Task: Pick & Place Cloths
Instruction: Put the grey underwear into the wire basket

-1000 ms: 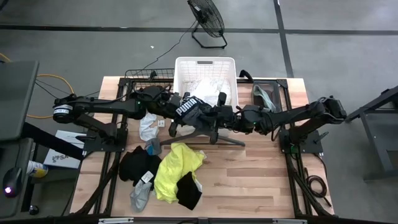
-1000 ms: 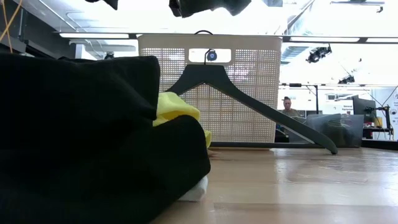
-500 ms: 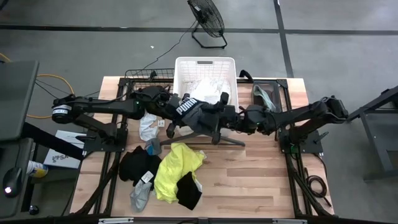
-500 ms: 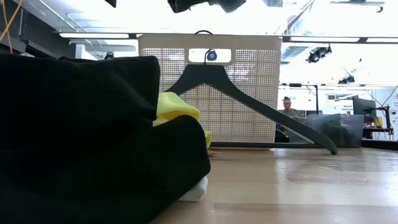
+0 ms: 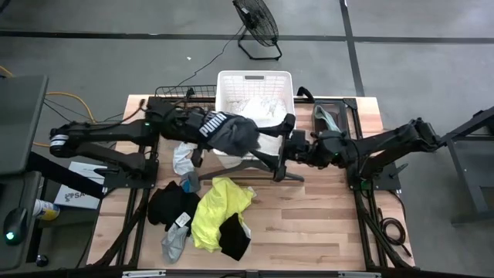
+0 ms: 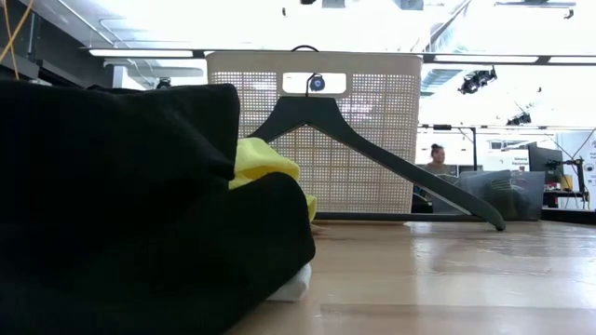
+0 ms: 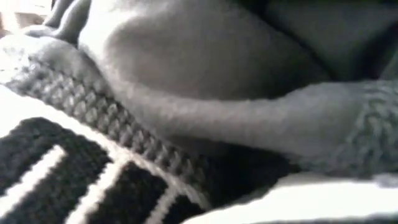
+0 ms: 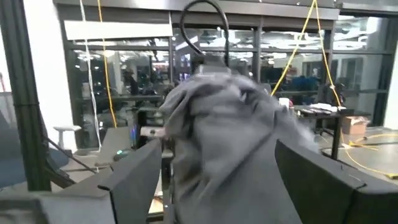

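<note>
A: Where is the dark garment with the white letters (image 5: 224,130) now?

B: In the high view it hangs in the air at the front edge of the white slatted basket (image 5: 255,79), near 12 o'clock of the worktop (image 5: 309,224). The left pincer (image 5: 202,128) is clenched on it, at the side with the letters. In the left wrist view only grey fleece and a knitted band with black and white stripes fill the picture.

A: And the right pincer (image 5: 289,133)?

B: It is released; its two fingers (image 8: 323,183) stand wide apart, and the grey cloth hangs in front of them and does not touch them. It sits at 3 o'clock of the garment, just beside it.

A: What lies under the garment?

B: The dark grey hanger (image 5: 266,167), partly covered by it. In the low view the hanger leans in front of the basket.

A: The other cloths?

B: A small white one (image 5: 183,157) lies at 8 o'clock of the held garment. The neon yellow one (image 5: 216,207) is toward 6 o'clock of the worktop, with a black piece (image 5: 235,236) touching its lower edge. Another black one (image 5: 168,207) is just beside it at 9 o'clock, and a small grey one (image 5: 174,245) is below that. White cloth (image 5: 258,108) lies inside the basket.
</note>
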Controlling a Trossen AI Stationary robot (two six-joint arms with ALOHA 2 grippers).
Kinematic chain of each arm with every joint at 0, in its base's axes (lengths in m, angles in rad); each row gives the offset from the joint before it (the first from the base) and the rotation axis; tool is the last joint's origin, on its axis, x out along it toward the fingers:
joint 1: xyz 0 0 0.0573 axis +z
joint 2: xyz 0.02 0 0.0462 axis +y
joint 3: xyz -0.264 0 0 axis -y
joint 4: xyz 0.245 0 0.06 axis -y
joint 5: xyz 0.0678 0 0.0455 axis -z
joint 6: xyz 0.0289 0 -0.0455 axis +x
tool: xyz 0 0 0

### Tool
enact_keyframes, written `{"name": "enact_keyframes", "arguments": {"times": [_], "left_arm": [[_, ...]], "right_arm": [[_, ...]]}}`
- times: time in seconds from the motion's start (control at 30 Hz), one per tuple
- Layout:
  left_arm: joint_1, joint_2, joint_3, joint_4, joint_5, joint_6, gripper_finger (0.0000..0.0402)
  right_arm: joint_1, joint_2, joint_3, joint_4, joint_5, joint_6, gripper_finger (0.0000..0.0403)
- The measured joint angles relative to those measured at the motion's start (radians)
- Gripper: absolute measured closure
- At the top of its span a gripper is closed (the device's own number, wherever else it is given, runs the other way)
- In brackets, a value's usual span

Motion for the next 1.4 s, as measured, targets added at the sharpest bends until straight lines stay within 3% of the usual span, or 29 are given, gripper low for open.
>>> {"name": "enact_keyframes", "arguments": {"times": [0.4,0.67,0.8,1.07,1.4], "left_arm": [[0.0,-0.273,-0.002,-0.463,-0.477,0.18,0.038],[0.001,-0.348,-0.002,-0.745,-0.83,0.113,0.038],[0.009,-0.34,-0.002,-0.842,-0.956,0.046,0.038],[0.202,-0.287,-0.002,-0.973,-0.947,-0.088,0.038],[0.519,-0.167,-0.002,-1.007,-0.675,-0.116,0.038]], "right_arm": [[0.018,0.0,0.0,-0.064,0.057,0.003,0.0101],[0.018,0.0,0.0,-0.069,0.057,0.003,0.0101],[0.018,0.0,0.0,-0.07,0.095,0.003,0.0101],[0.017,0.0,0.0,-0.081,0.117,0.003,0.0101],[0.018,-0.001,0.0,-0.126,0.117,0.004,0.0101]]}}
